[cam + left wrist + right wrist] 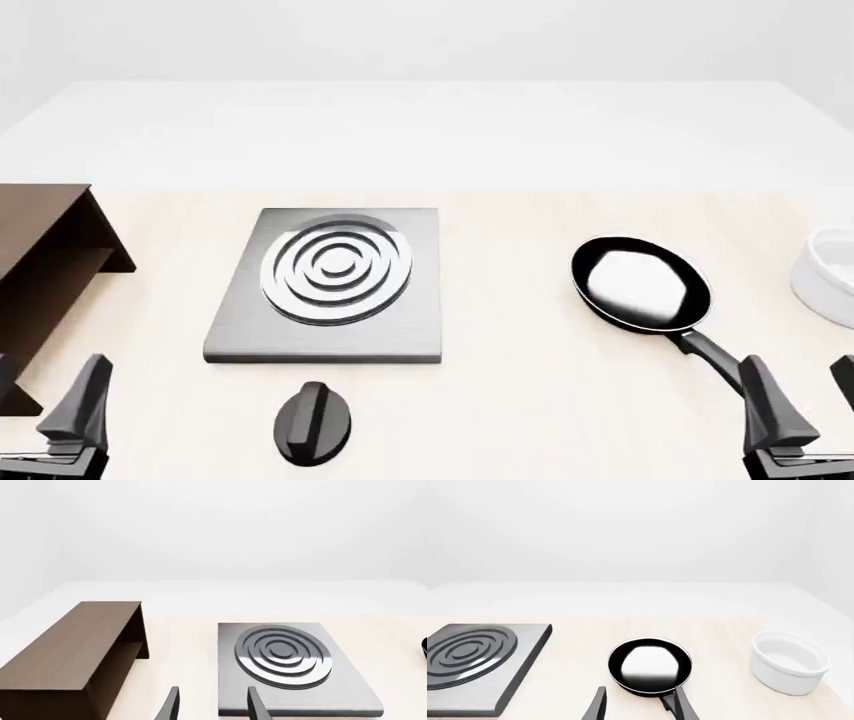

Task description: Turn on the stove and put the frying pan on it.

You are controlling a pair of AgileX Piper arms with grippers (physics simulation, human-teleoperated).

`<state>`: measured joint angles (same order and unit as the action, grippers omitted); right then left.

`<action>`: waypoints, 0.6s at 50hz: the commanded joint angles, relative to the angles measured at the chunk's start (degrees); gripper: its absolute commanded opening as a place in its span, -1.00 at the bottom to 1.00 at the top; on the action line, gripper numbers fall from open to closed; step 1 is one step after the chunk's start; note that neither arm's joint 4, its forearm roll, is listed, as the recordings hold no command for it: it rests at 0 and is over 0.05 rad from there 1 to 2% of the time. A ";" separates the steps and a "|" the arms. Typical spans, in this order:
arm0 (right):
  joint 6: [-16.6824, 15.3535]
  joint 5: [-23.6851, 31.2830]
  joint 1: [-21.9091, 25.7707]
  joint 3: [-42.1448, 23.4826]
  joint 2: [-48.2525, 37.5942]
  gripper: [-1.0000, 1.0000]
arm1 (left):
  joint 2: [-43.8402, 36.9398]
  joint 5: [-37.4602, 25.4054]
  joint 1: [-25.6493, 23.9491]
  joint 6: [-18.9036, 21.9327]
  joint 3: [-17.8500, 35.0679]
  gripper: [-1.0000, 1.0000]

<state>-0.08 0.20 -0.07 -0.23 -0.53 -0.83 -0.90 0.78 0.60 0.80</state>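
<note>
Nearest the front camera, the left gripper (54,420) and the right gripper (814,410) both stand with fingers apart, holding nothing. The black oval knob (315,423) lies just before the stove (334,330), a flat brushed-grey plate with silver rings. The frying pan (641,283), glossy inside, lies to the right of the stove, its long handle pointing toward the right gripper. No writing is readable.
</note>
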 commanded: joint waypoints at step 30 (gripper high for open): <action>-0.09 -0.07 -0.15 0.01 -0.07 1.00 | -59.19 28.95 -12.17 13.34 2.44 1.00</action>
<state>-0.17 0.22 -0.26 -0.23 -0.61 -48.88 22.11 -7.65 10.36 3.54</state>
